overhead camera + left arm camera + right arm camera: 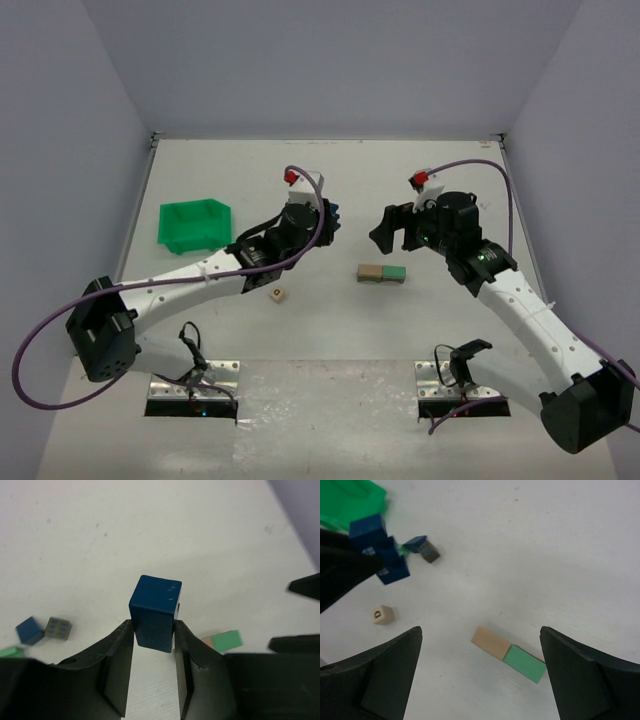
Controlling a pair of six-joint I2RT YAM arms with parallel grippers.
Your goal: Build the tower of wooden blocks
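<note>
The wood block tower (381, 272) is a low pile mid-table: a tan block (491, 643) and a green block (524, 663) lie end to end on top, and a brown edge shows beneath them. My left gripper (153, 630) is shut on an upright dark blue block (155, 611), held above the table to the left of the pile (227, 641). In the top view that gripper (325, 215) sits left of centre. My right gripper (481, 632) hangs wide open over the pile with nothing between its fingers, and in the top view it (385, 232) is just behind the pile.
A green plastic bin (195, 225) stands at the left. A small tan cube with a letter (277, 294) lies in front of my left arm. A little blue cube (29, 630) and a grey patterned cube (58, 628) lie close together near the bin.
</note>
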